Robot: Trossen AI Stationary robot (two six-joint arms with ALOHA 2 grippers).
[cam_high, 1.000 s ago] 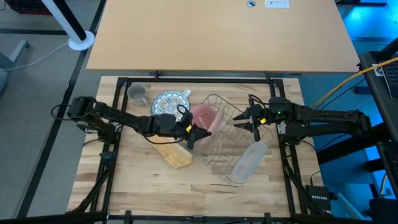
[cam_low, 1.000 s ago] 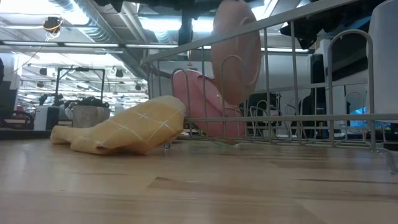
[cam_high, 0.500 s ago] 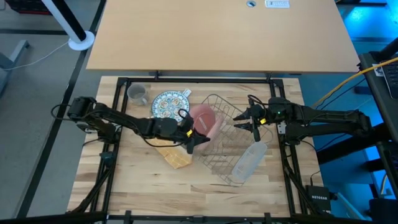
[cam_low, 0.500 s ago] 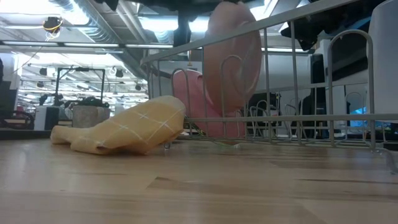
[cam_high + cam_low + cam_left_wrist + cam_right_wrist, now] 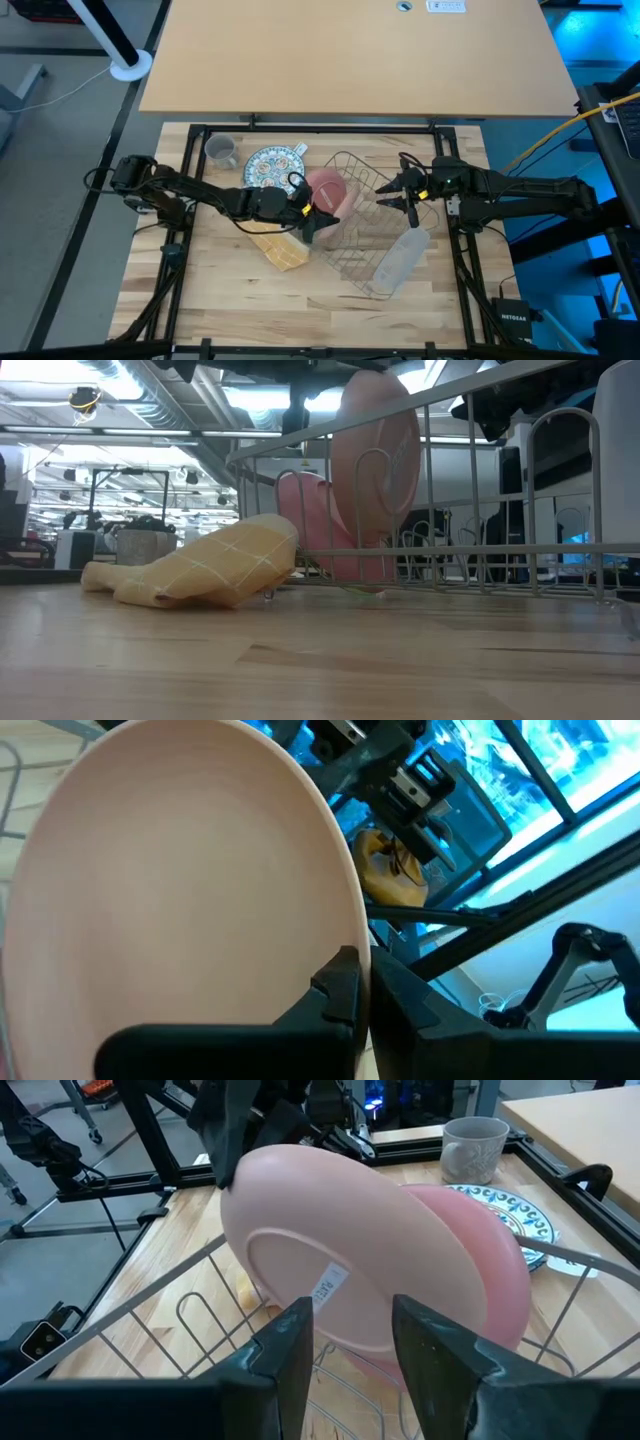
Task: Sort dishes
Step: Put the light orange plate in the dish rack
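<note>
A pink plate (image 5: 330,192) stands on edge over the wire rack (image 5: 368,262), with my left gripper (image 5: 318,213) shut on it. The plate's underside (image 5: 330,1270) faces my right gripper (image 5: 405,192), which hangs open over the rack's right side with nothing between its fingers. A second pink dish (image 5: 312,520) leans inside the rack behind the plate. A grey mug (image 5: 220,150) and a blue-patterned plate (image 5: 270,165) sit on the table at the far left of the rack. My left gripper pinches the pink plate's rim (image 5: 352,935) between its two fingers, one on the plate's hollow face and one on its back. The fingers come nearly level from the table's left. The plate stands upright, slightly tilted, its lower rim (image 5: 360,545) down among the rack's wires.
A yellow checked cloth (image 5: 280,248) lies bunched on the table against the rack's left near corner. A clear oblong plastic tray (image 5: 400,258) rests at the rack's near right end. Bare wood shows along the table's near edge.
My left gripper has tipped the pink plate a little, and the plate's lower rim has sunk somewhat deeper between the rack's wires. The plate stays pinched and on edge.
</note>
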